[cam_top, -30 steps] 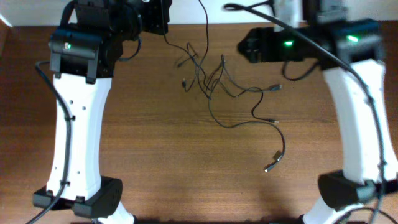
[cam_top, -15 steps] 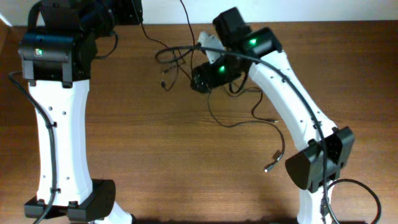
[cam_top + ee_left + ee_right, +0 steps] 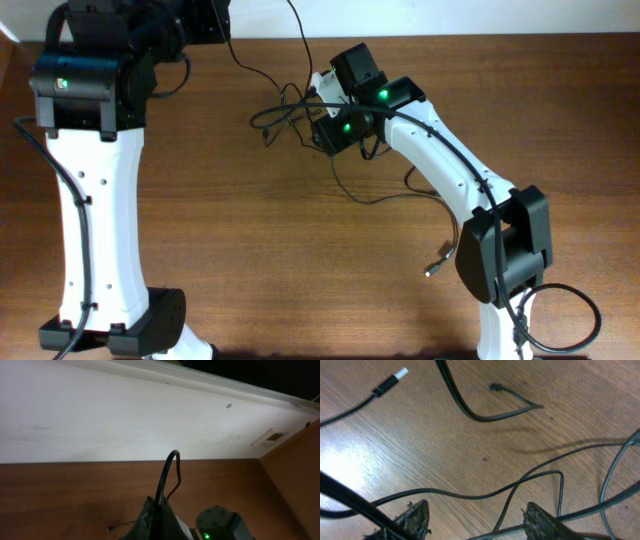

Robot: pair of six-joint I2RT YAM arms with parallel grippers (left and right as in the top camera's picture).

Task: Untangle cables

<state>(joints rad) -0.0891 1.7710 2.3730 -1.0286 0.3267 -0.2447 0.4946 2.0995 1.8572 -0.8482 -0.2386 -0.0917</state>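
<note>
Brown wood-grain table [image 3: 250,250] is spread under both arms, with a white wall [image 3: 125,420] seen behind it. At the right gripper [image 3: 477,519] the fingertips are held wide apart and nothing is gripped. Thin black cables [image 3: 285,105] are seen crossing the wood just beneath and between them. One thicker strand is curled into a hook further out, and a USB plug [image 3: 390,382] with a silver tip is lying at the upper left of the wrist view.

From overhead, the cables are shown as a loose knot at the far centre of the table. One long strand is trailed toward the near right, ending in a small plug end [image 3: 432,268].

Now the left gripper [image 3: 152,515]: it is clamped on one black strand, which is bent into a narrow loop above the fingers.

The right arm [image 3: 450,170] is stretched diagonally from the near right, its wrist over the knot. The left arm [image 3: 100,200] is stood along the left side, its gripper by the wall.
</note>
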